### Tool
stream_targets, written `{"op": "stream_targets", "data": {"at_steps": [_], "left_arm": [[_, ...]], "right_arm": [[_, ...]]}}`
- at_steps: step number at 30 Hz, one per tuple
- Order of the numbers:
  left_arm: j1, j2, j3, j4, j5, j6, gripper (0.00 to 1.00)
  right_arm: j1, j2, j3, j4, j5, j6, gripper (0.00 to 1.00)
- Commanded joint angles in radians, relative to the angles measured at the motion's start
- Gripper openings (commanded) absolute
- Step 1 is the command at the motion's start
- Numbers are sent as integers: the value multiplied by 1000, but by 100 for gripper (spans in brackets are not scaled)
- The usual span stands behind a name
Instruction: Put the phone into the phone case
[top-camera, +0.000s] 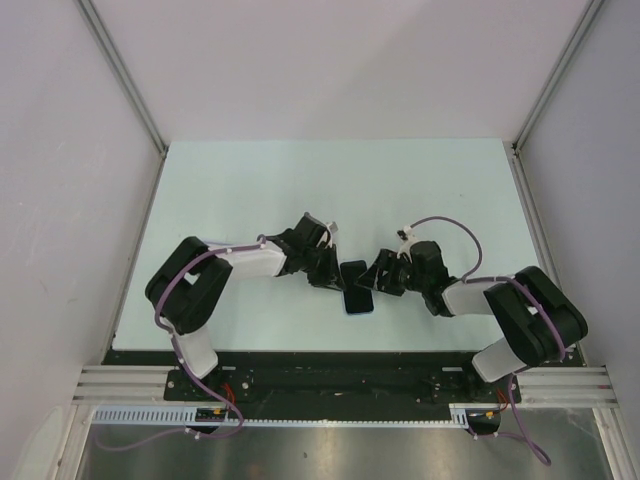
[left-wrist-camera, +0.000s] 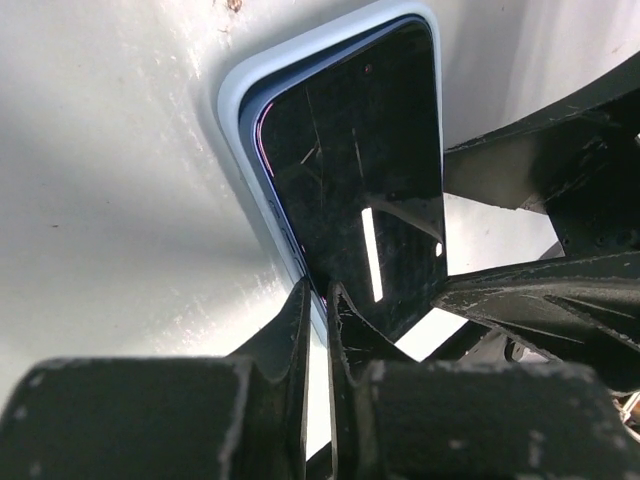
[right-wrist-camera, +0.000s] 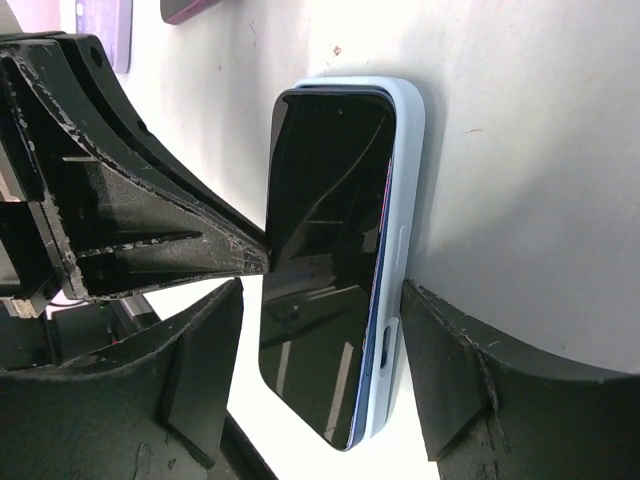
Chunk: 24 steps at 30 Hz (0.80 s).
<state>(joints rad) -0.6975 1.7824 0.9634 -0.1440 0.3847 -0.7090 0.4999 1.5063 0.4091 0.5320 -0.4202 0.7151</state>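
My right pincer (right-wrist-camera: 322, 292) stands spread wide, astride the phone (right-wrist-camera: 325, 200) and the pale blue phone case (right-wrist-camera: 407, 170) that holds it. One finger (right-wrist-camera: 470, 380) touches the case's long outer wall. The other finger stands just beside the phone's opposite long edge with a bright gap between them (so nothing is squeezed).

My left pincer (left-wrist-camera: 318, 298) has its fingers drawn almost together, with only a thin slit between them. Their tips sit against the phone's long edge, on the side facing away from my right pincer's touching finger.

Ahead of the left tips the dark screen stretches away face up. The case's rim shows round the screen's far end and along one long side (whether the other long side is seated I cannot tell). The case rests on the white table (right-wrist-camera: 520, 150), between my two pincers.
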Motion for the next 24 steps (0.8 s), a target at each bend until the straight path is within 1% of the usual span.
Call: {"op": "stream_targets", "data": {"at_steps": [1,4,6,9,13,16,19,20,22,23,24], "left_arm": [[-11,35,-6,66,48,-17,9],[-11,28,-20,83,63,-29,9],[-7,23,-28,89,71,-40,9],[0,17,-41,112,105,-56,11],[6,8,-46,106,103,-44,12],[13,6,-54,106,106,-43,12],[19,3,-61,109,112,-46,12],[24,-1,-63,109,111,-44,12],[30,-27,-68,103,111,-32,13],[38,-40,-68,98,111,-27,13],[44,-54,-66,84,112,-23,16]], "right_arm": [[5,38,-1,137,-138,72,68],[-1,48,-1,190,-190,92,63],[-1,68,-3,261,-245,124,57],[-3,100,-4,356,-307,162,54],[-14,135,-4,368,-311,165,53],[-21,160,-6,399,-330,178,47],[-29,164,-9,411,-338,184,31],[-35,164,-9,414,-342,182,19],[-46,160,-9,410,-353,178,8],[-60,152,-10,416,-370,181,1],[-67,147,-10,419,-379,185,0]]}}
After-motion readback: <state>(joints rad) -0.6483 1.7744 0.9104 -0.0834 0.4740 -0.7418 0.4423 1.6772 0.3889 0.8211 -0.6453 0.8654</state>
